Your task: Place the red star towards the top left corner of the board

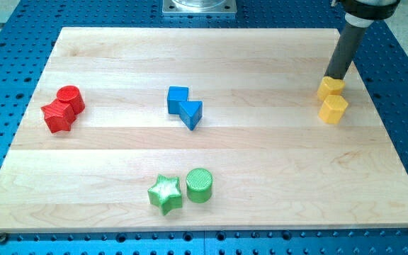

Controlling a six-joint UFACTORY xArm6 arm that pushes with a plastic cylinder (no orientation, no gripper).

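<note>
My tip (336, 76) touches a yellow block (330, 87), far from the red star (58, 116)

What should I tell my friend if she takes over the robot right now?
End effector: my tip is at the view's right, right behind the upper of two yellow blocks, far from the job's block.

Job's things: the red star lies near the board's left edge, about mid-height, touching the red cylinder.

Done: nothing visible yet; the star is not in the top left corner.

Left: bring the tip across the board, past the blue blocks, get below the star and push it up towards the top left corner, probably easing it off the cylinder.
</note>
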